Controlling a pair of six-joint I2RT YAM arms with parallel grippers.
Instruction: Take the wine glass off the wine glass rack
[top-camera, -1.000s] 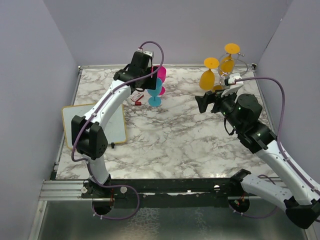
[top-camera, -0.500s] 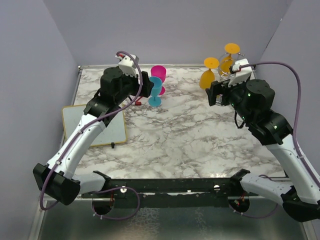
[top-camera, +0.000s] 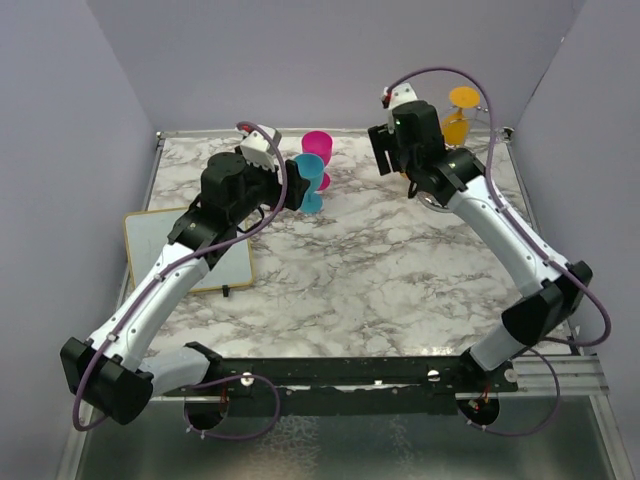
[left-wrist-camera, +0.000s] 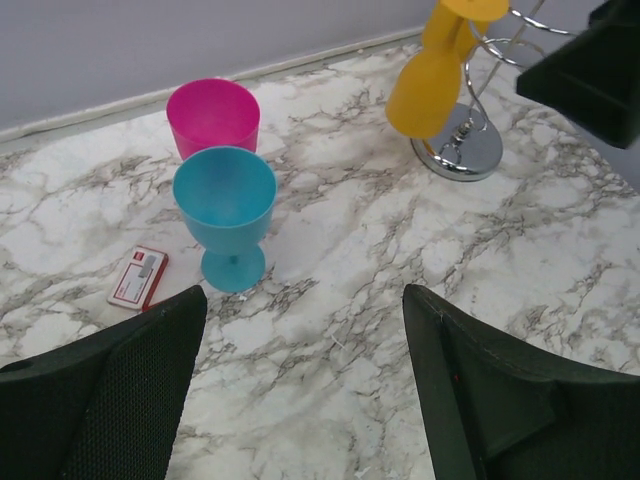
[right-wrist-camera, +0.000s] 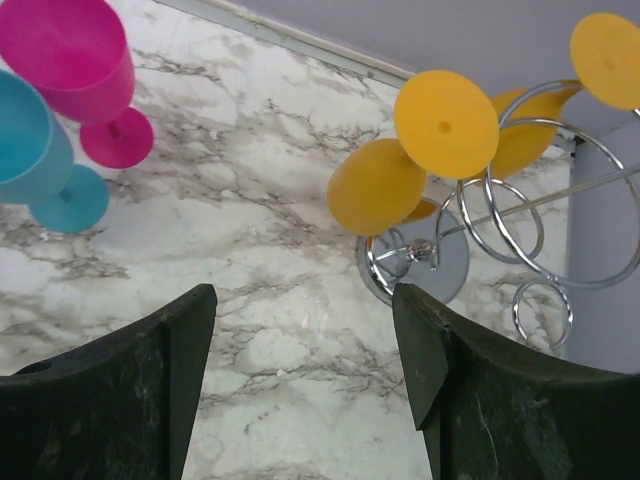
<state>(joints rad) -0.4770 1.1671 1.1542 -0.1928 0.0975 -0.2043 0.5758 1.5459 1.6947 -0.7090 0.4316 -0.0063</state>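
Barely started imo: the yellow wine glasses hang upside down on the wire rack (right-wrist-camera: 445, 272) at the table's far right, while the right gripper (right-wrist-camera: 305, 330) above it and left gripper (left-wrist-camera: 305, 320) gape wide, both empty.

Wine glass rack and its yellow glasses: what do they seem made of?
The silver wire wine glass rack looks like polished metal: mirror-like glints on base and loops. The yellow stemmed wine glasses look like opaque matte plastic, probably: solid colour, nothing shows through.
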